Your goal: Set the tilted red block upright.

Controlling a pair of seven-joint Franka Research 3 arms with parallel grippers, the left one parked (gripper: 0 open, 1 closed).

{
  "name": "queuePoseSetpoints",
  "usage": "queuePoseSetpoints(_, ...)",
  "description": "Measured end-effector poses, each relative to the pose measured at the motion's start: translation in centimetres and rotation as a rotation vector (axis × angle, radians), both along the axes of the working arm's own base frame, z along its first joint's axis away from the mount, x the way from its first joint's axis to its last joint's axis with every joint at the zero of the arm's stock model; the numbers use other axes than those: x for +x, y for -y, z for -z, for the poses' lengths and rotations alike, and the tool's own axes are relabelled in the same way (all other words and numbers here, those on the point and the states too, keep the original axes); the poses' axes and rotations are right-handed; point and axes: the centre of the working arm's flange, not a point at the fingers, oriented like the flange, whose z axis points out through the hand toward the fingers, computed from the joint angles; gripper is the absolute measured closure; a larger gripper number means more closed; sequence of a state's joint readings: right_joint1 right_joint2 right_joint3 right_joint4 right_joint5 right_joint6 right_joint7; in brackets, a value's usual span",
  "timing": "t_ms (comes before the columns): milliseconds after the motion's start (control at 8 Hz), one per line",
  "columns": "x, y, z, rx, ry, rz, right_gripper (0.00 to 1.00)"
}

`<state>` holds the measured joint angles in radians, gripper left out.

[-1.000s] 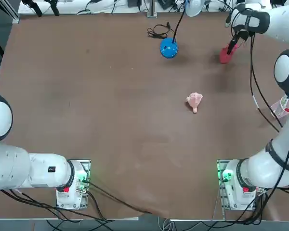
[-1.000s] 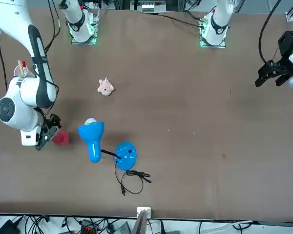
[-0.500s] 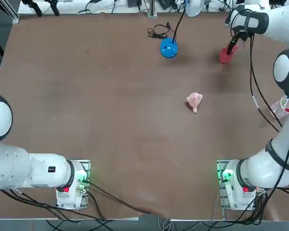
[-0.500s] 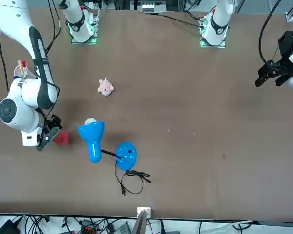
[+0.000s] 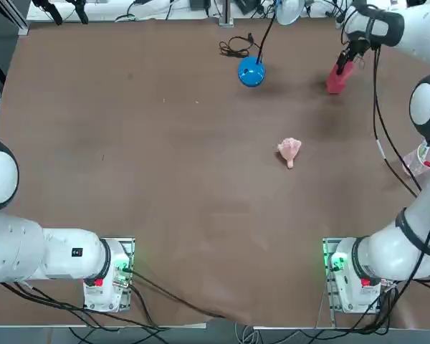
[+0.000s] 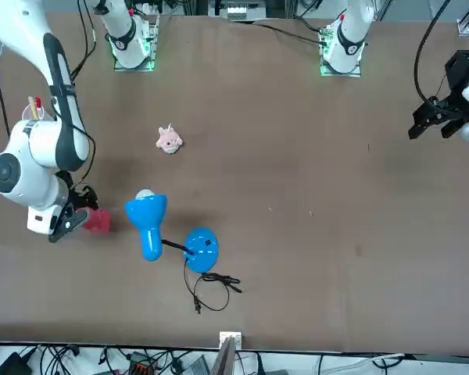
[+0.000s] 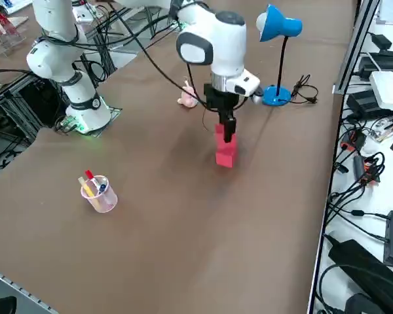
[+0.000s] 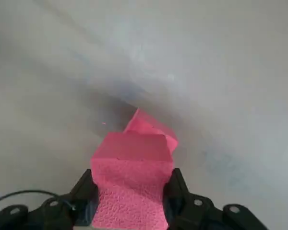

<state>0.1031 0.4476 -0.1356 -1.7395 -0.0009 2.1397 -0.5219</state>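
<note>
At the far right corner of the tabletop: the right arm's end effector [image 7: 226, 129] is clamped on the upper of two stacked red blocks [image 7: 224, 149], one finger on each side face, as the wrist view shows.
Grip: the end effector is closed on the upper red block [image 8: 129, 189]; the textured face fills the gap between the fingers [image 8: 86, 191], so the hold looks square and firm.
Block pose: the lower end of the upper red block sits at or just above the other red block; whether it touches cannot be told. In the side view it looks close to vertical under the end effector.
Step in hand: judged as the grasp, upper block only just gripped.
How to do it well: level the wrist so the long faces stand plumb, lower until the base rests flat, then part the fingers slowly and lift straight up so nothing drags the block over.
Risk: a tall, narrow block tips easily if released off-plumb or nudged on withdrawal.
Neighbours, farther off: the pink lumpy object [image 5: 289, 151] and the blue lamp [image 7: 278, 39] stand well apart and should not interfere.
</note>
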Motion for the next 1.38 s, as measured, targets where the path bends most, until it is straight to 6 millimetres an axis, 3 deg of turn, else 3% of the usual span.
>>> queuePoseSetpoints(250,0.1,-0.2,-1.5,-0.005,0.015,0.190,0.31)
queuePoseSetpoints(625,0.0,-0.1,-1.2,-0.013,0.019,0.401,0.31)
queuePoseSetpoints(1375,0.1,1.4,-0.2,0.023,0.004,0.507,0.31)
